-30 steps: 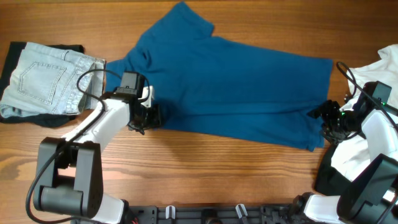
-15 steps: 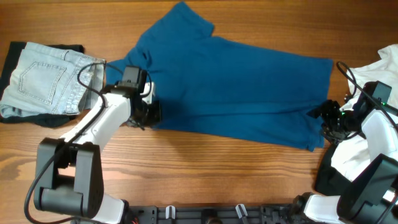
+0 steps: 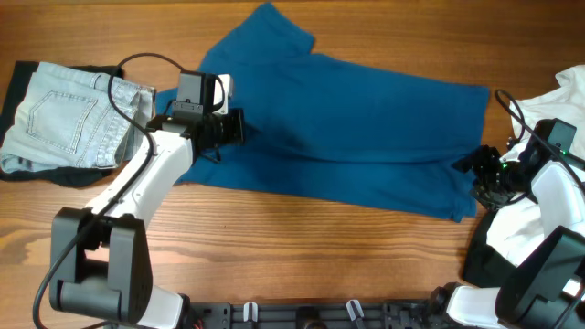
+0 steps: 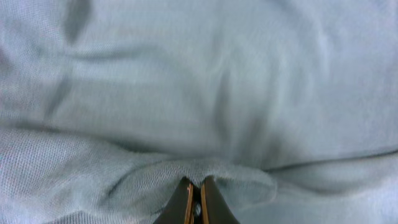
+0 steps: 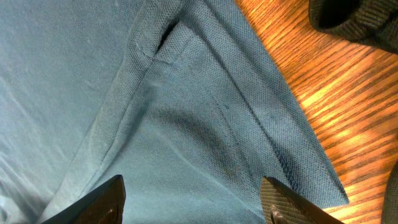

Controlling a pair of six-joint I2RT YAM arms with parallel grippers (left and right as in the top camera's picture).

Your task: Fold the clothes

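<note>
Left gripper (image 4: pixel 194 191) pinches a thin shirt (image 3: pixel 366 128) fold that may slip. Right gripper (image 5: pixel 193 196), spread wide at its right edge, holds nothing, so cloth could drag.

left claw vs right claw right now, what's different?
Left claw is shut, pinching a bunched fold of the blue shirt; right claw is open wide above the shirt's hem corner. Left claw is at the end near the light jeans; right claw at the opposite end, beside the white cloth. Both are at the same shirt.
</note>
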